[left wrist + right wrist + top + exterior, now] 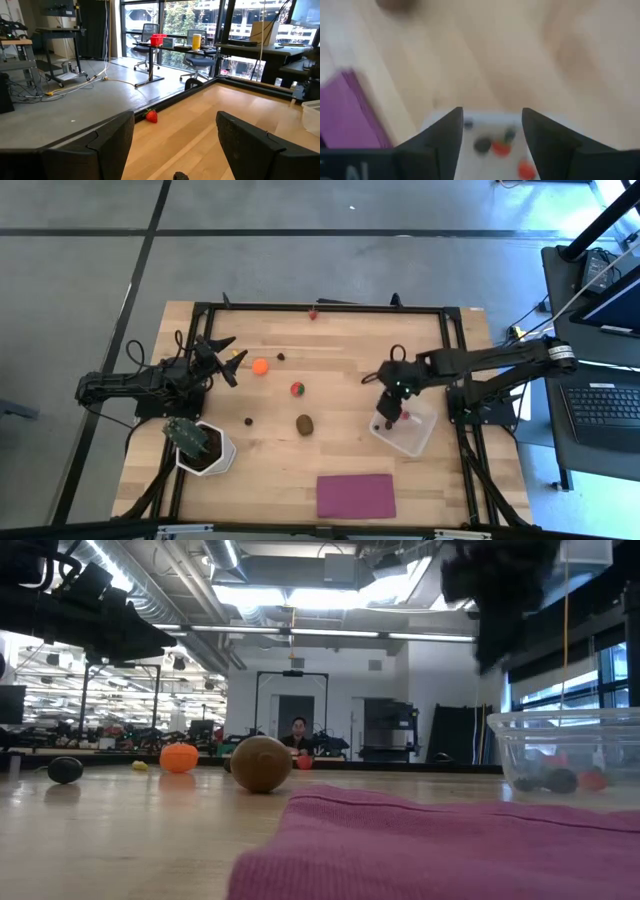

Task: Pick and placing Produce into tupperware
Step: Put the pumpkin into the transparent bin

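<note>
1. The right gripper (pixel 388 412) hung over the left edge of the tupperware (pixel 418 438), right of centre in the high view. Its fingers (pixel 442 137) stood apart with nothing between them.
2. In the right wrist view, the clear tub (pixel 487 122) showed between those fingers, holding a dark berry (pixel 482 145) and two small red pieces (pixel 501 148).
3. The low view showed the tub (pixel 520 725) at the right edge, with dark and red pieces on its floor (pixel 560 780).
4. The left gripper (pixel 222 358) waited at the left of the table (pixel 340 340), higher in the frame than the plant in a white pot (pixel 203 446). Its fingers (pixel 102 145) were spread wide and empty.
5. An orange ball (pixel 260 366) lay just right of the left gripper, with a yellow bit (pixel 236 354) beside the fingertips.
6. A red-and-green piece (pixel 297 389) sat near the table's middle, and a brown oval (pixel 305 424) lay below it in the frame.
7. Two dark berries lay loose: one (pixel 281 357) right of the orange ball, one (pixel 248 421) left of the brown oval.
8. A small red piece (pixel 312 313) rested by the table's top edge; the left wrist view showed it (pixel 151 116) against the frame rail.
9. A flat magenta rectangle (pixel 355 495) lay at the lower centre of the table.
10. A person (pixel 297 732) was visible far back in the room in the low view.
</note>
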Controlling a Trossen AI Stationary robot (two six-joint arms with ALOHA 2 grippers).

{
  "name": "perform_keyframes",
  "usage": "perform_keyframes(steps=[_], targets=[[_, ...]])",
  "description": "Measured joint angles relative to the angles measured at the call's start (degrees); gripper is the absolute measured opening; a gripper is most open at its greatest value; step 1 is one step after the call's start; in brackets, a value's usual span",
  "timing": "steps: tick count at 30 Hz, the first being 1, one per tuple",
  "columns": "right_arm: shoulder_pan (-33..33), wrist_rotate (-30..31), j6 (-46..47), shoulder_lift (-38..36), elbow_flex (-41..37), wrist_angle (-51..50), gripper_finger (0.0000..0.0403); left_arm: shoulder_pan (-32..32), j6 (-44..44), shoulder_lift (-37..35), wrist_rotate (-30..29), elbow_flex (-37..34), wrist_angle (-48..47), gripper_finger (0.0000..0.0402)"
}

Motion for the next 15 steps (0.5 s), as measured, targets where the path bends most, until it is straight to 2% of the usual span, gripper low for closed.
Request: perform_keyframes(steps=[5, 7, 11, 15], targets=[[-0.2, 9.9, -8.3, -0.7, 9.1, -1.5, 0.0206, 0.0, 0.0, 0.0, 0.0, 0.0, 0.0, 0.0274], [-1.4, 12.1, -13.2, -2.0, 11.0, -1.4, 0.0206, 0.0, -0.1, 0.0, 0.0, 0.0, 0.0, 0.0274], [-6.6, 12.7, -21.9, -6.9, 11.1, -1.4, 0.0205, 0.0, -3.2, 0.0, 0.0, 0.0, 0.1, 0.0274], [-12.8, 12.0, -28.9, -13.9, 7.7, 1.9, 0.0190, 0.0, -5.7, 0.0, 0.0, 0.0, 0.1, 0.0274]])
